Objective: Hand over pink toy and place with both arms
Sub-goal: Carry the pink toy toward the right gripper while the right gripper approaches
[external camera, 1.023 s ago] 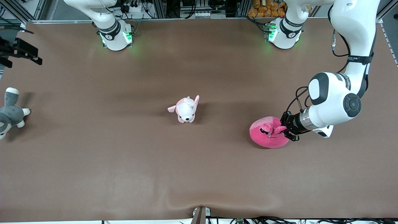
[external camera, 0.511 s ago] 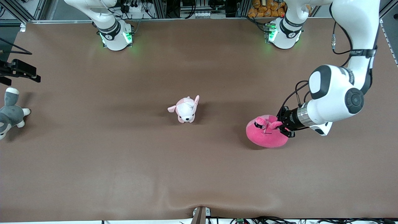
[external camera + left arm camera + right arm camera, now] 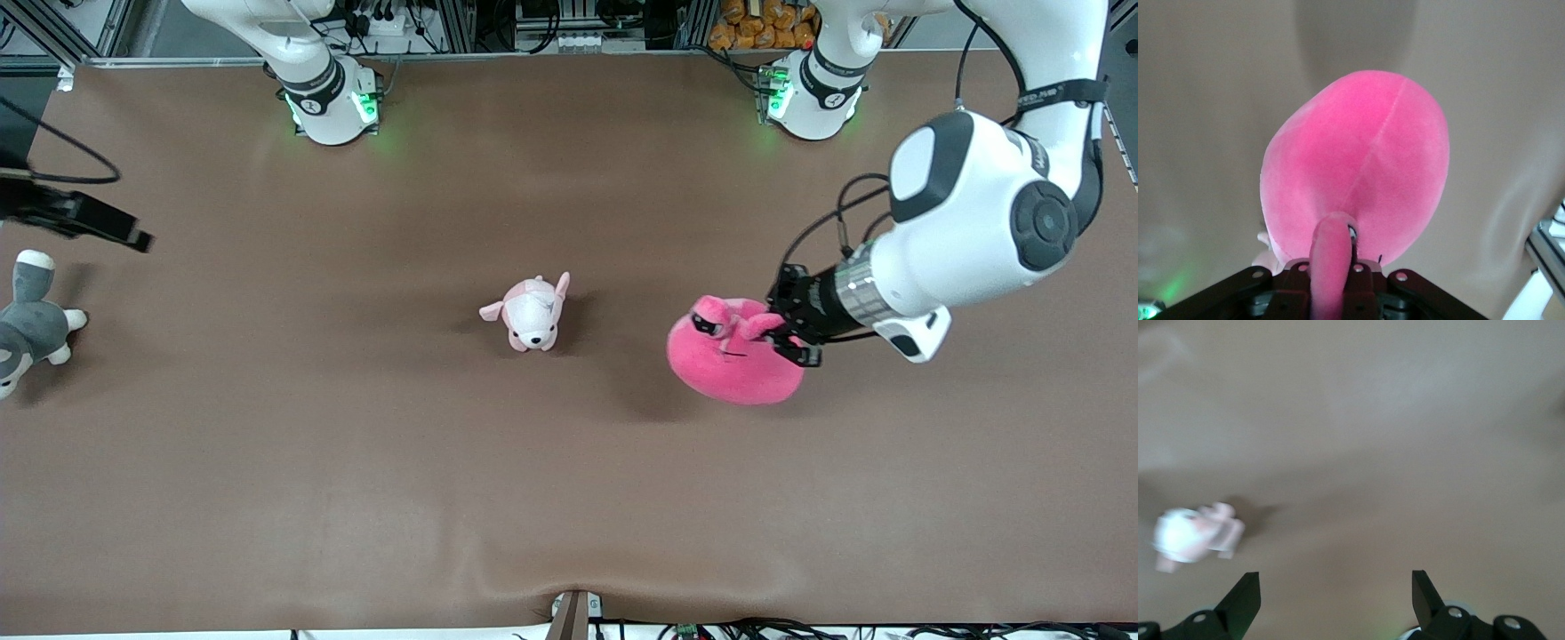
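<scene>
The pink toy (image 3: 733,356) has left the surface (image 3: 569,480) since a moment ago; it now hangs in the air, toward the left arm's end, its shadow on the brown cloth below. So the pickup looks done and the release comes next. It is a round hot-pink plush with dark eyes, sagging from a limb pinched in the left gripper (image 3: 782,331) jaws. The right gripper (image 3: 1336,590), jaws wide, hangs over the surface's other end, near a grey plush (image 3: 27,324).

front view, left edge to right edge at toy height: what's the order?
grey plush → right gripper, open → pale pink puppy → pink toy, lifted → left gripper, shut on it
</scene>
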Controlling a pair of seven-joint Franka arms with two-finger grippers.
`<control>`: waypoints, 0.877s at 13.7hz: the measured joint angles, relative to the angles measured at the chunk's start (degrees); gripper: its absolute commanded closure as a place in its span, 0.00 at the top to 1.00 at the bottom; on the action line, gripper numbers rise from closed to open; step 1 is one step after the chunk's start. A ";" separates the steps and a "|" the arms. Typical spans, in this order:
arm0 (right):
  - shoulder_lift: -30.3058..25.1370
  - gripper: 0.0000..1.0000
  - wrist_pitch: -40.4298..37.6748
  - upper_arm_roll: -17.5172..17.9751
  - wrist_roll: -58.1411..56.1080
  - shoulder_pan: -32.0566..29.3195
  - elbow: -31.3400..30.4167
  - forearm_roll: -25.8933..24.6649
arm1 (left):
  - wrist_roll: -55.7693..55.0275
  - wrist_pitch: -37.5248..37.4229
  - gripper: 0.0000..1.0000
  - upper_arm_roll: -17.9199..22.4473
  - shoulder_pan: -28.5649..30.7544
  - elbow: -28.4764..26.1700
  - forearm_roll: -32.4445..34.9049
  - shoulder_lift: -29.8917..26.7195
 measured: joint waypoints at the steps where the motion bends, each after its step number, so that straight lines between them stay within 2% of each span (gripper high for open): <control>1: 0.07 1.00 -0.03 0.07 7.36 0.86 0.00 2.45 | -2.16 0.00 0.00 -1.44 -0.08 0.97 0.00 0.00; 4: 0.41 1.00 -0.28 0.25 26.71 4.86 -0.06 6.62 | -8.83 0.00 0.00 -5.77 -0.42 3.63 0.00 0.01; 7: 2.00 1.00 0.79 0.43 47.00 11.14 -0.18 11.72 | -15.30 0.95 0.00 -7.06 -3.59 5.38 0.00 0.04; 9: 3.39 1.00 5.13 0.49 61.13 15.10 -0.22 14.42 | -19.71 3.43 0.00 -7.14 -6.50 5.56 0.00 0.12; 12: 5.67 1.00 13.14 0.55 80.34 21.40 -0.30 15.10 | -24.54 5.72 0.00 -7.18 -9.68 5.97 0.00 0.22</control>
